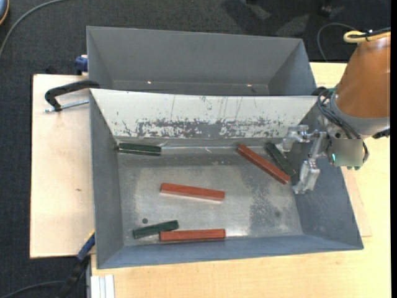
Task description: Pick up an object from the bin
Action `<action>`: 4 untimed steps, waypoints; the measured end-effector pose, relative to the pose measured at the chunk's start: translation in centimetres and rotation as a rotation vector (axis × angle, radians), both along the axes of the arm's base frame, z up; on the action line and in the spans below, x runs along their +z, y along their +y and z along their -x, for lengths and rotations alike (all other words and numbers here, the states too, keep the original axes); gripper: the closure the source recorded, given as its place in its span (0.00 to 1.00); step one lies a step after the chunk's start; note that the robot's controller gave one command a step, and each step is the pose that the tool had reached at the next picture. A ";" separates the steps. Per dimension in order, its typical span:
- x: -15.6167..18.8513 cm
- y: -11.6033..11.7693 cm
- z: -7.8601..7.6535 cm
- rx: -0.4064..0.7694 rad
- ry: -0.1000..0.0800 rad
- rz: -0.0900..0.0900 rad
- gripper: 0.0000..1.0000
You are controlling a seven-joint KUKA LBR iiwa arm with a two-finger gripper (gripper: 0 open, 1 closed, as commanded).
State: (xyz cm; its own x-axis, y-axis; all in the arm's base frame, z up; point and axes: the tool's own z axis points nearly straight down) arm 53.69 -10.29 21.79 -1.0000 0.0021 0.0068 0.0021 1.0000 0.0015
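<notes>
We locate the gripper at the right side of the bin, low over the floor close to the right wall. We cannot tell from this view whether the claw is wide, narrow or closed on anything.

Just to the left of the gripper lies a slanted red bar. Its lower end points toward the gripper and its upper end toward the back wall. We cannot tell whether the gripper touches it. A short dark green bar lies against the right side of this red bar, between it and the gripper.

Behind the gripper, the arm enters from the right, carrying an orange cover.

Farther out, we note the following items, all well apart from the gripper:

- A second red bar lies flat near the middle of the floor.
- A third red bar lies along the front wall.
- A dark green piece touches the left end of that third bar.
- Another dark green bar lies at the back left, along the foot of the back wall.
</notes>
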 end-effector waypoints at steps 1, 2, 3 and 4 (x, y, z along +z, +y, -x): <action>-13.2 -1.9 -4.5 -0.102 -0.002 0.000 0.00; -12.7 -1.9 -4.6 -0.101 -0.008 0.001 1.00; -5.0 -0.9 -5.2 -0.114 -0.022 0.002 1.00; -5.4 -0.9 -5.0 -0.114 -0.013 0.002 0.00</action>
State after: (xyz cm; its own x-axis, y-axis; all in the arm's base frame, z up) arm 58.67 -11.21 16.34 -0.9933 0.1154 -0.0064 0.1154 0.9933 0.0004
